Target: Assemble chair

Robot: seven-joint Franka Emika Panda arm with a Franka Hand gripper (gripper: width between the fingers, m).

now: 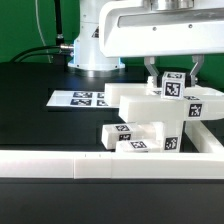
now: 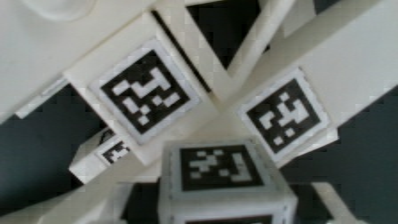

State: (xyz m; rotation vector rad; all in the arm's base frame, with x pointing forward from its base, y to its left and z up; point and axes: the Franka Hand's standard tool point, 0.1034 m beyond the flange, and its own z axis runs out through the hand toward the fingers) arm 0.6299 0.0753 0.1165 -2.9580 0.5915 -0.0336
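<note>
Gripper (image 1: pixel 173 78) straddles chair piece (image 1: pixel 172 90), grip unclear; black table (image 1: pixel 40 125), green backdrop (image 1: pixel 25 25).

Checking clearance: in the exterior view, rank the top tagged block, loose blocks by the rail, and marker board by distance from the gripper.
1. top tagged block, between the fingers of the gripper.
2. loose blocks, by the rail.
3. marker board, exterior view's left.

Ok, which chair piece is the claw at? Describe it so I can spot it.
Follow the white arm down to the claw. Between its fingers stands a tagged chair piece. Unlike the low blocks by the rail, it sticks up above the flat panel.
</note>
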